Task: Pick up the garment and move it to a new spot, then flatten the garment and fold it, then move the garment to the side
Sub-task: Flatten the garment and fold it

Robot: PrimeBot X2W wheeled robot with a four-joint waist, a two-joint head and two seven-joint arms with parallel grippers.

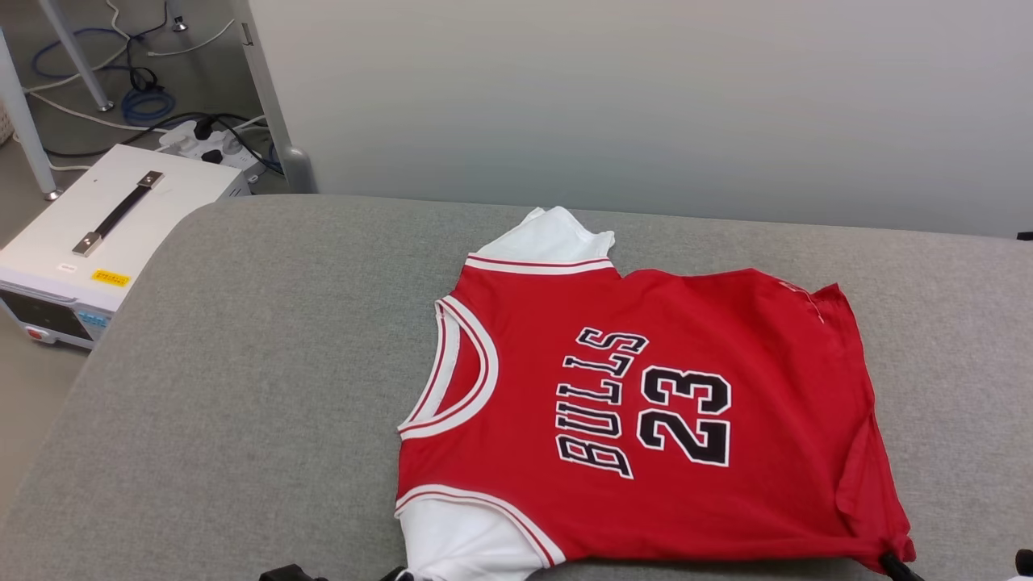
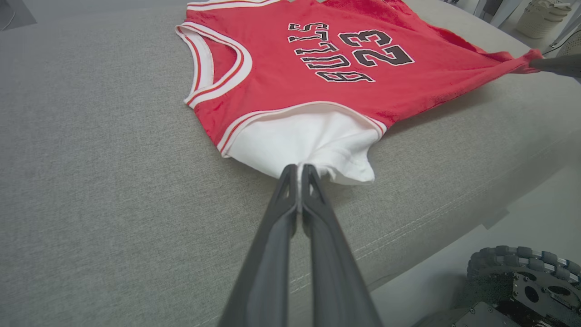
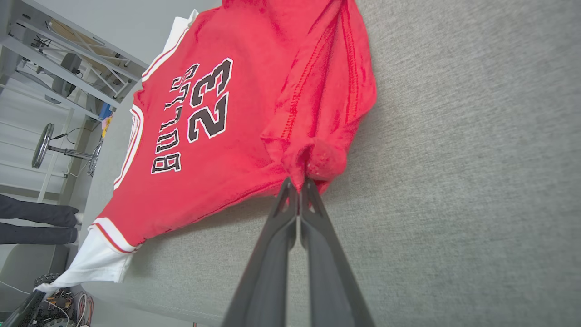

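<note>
One garment point(image 1: 646, 387), two tools: left tool point(image 2: 299, 168), right tool point(image 3: 298, 181); one box point(image 1: 173, 190).

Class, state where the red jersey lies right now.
In the head view the jersey lies right of centre on the grey surface, collar toward the left, near corners pinched by the left gripper and right gripper.

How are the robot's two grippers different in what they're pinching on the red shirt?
The left gripper pinches the white sleeve of the shirt; the right gripper pinches the red bottom corner. The white sleeve at the left gripper is pulled to a smooth point; the red bottom corner at the right gripper is bunched into a lump. Both grippers are shut, dark-fingered, and hold the shirt's near edge.
</note>
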